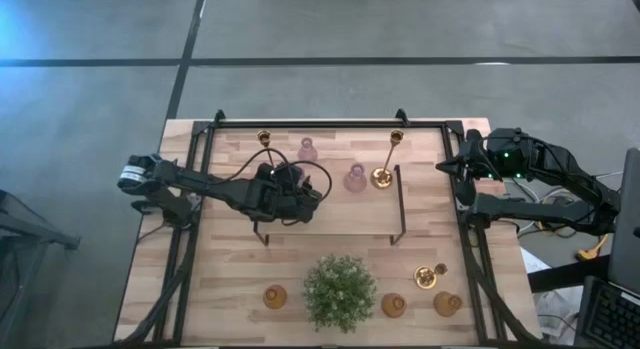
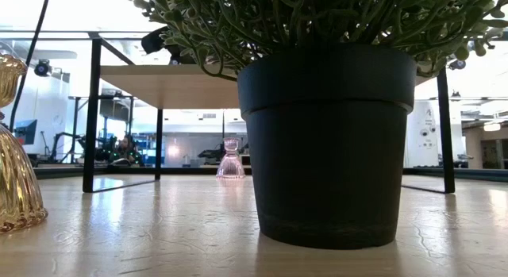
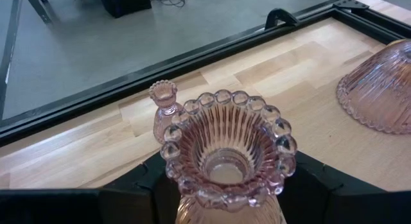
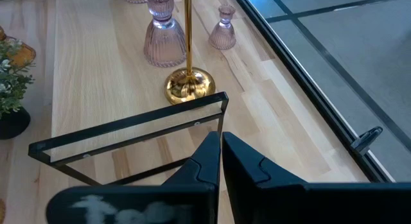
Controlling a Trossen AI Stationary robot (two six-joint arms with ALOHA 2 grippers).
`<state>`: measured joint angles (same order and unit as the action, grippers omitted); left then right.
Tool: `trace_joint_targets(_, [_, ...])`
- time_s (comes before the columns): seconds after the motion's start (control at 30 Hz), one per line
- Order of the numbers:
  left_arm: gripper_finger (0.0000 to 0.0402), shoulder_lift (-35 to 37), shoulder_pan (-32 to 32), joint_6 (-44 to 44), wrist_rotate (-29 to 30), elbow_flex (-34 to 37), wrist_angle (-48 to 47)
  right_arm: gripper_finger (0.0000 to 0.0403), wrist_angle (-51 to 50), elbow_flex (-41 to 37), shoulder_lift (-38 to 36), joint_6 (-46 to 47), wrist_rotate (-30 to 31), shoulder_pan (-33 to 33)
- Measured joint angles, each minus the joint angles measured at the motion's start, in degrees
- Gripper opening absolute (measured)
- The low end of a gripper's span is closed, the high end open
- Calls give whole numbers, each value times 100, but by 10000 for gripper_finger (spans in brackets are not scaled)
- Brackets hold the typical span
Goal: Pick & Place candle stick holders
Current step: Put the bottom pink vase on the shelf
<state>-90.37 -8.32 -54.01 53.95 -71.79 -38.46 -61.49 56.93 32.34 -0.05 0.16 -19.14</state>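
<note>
- Table (image 1: pixel 230 259): wooden top; a bushy green plant (image 1: pixel 339 290) stands at the near edge between amber holders (image 1: pixel 275 296).
- Left gripper (image 1: pixel 300 197): over the table's centre-left, fingers spread either side of a pink glass holder (image 3: pixel 226 161); contact cannot be told.
- Right gripper (image 4: pixel 220 161): over the table's right side, fingers pressed together, empty.
- Tall brass holder (image 1: pixel 384 172): upright near the far edge, a second pink holder (image 1: pixel 355 178) just beside it.

Dark arms (image 1: pixel 215 189), looping black cables
</note>
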Motion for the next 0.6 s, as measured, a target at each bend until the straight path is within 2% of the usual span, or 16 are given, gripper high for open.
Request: trace_joint_targets(0.6, [218, 36, 2, 191, -35, 0, 87, 13, 0, 0, 0, 0, 0, -2])
